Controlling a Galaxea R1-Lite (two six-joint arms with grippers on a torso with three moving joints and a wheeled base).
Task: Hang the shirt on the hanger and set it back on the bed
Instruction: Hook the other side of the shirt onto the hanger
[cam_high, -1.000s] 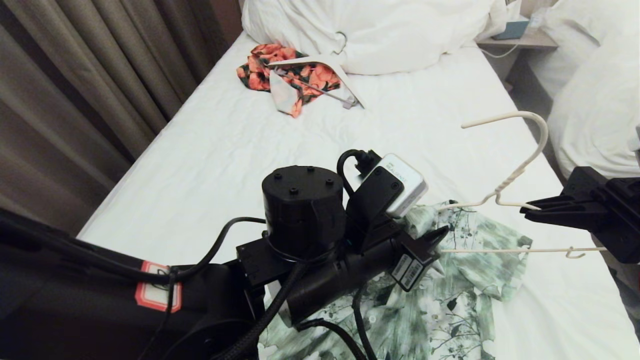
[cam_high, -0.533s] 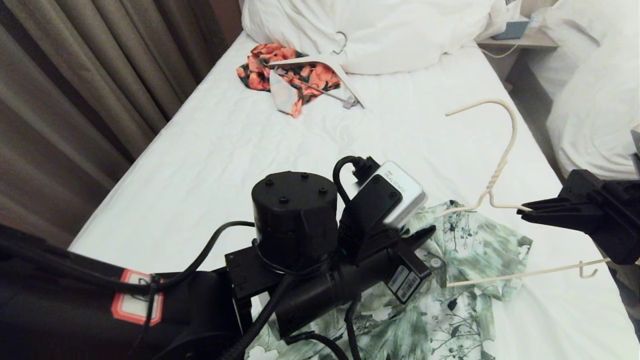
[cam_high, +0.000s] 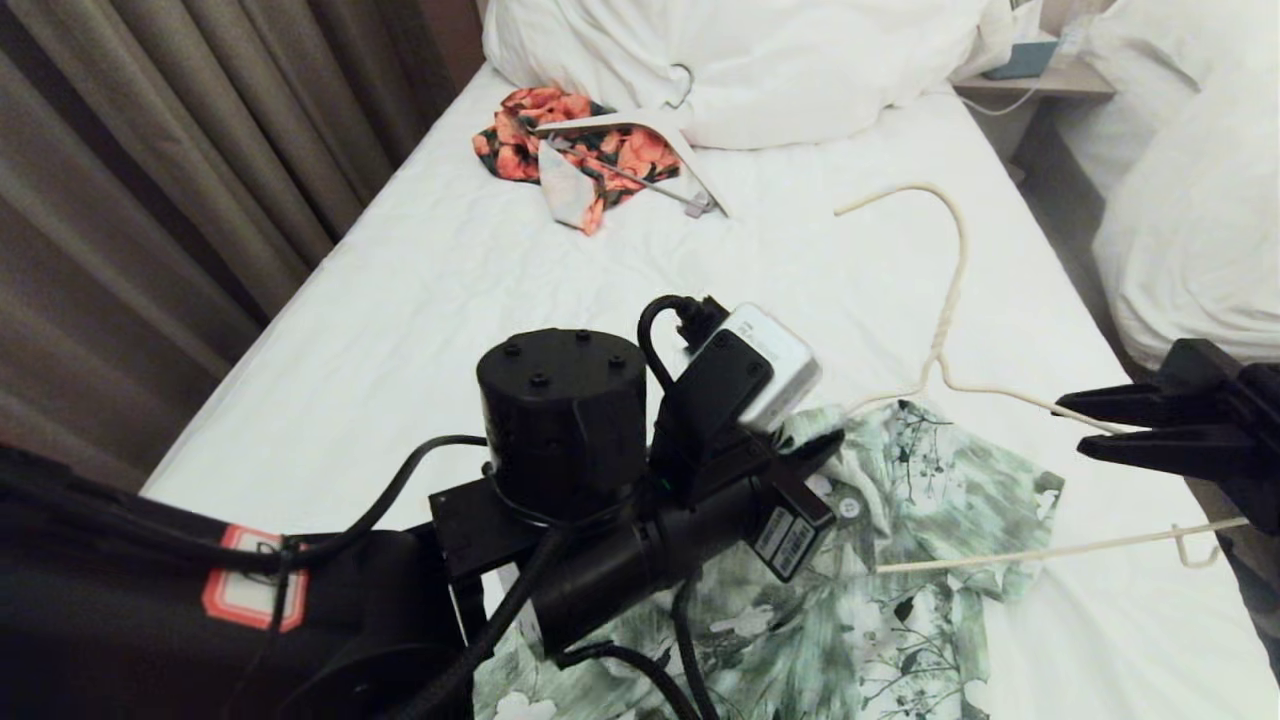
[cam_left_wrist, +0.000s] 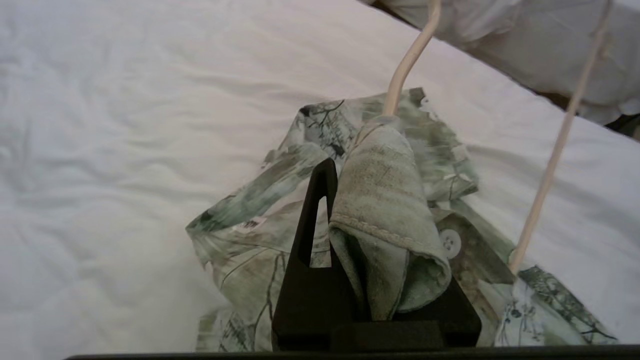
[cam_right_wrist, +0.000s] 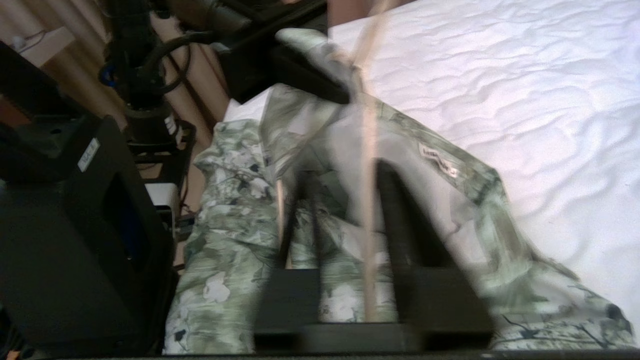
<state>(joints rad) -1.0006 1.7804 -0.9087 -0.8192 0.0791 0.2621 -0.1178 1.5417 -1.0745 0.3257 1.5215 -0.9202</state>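
step in hand: you are threading the thin cream wire hanger into the green-and-white floral shirt on the white-sheeted bed.
left gripper: clamped on the shirt's collar.
right gripper: jaws parted around the hanger's shoulder wire.
next: seat the far shoulder.

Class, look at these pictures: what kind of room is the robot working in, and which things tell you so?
Most likely a hotel-style twin bedroom: a bed with a plain white sheet and duvet, a second white bed close beside it, and full-length curtains along the wall.
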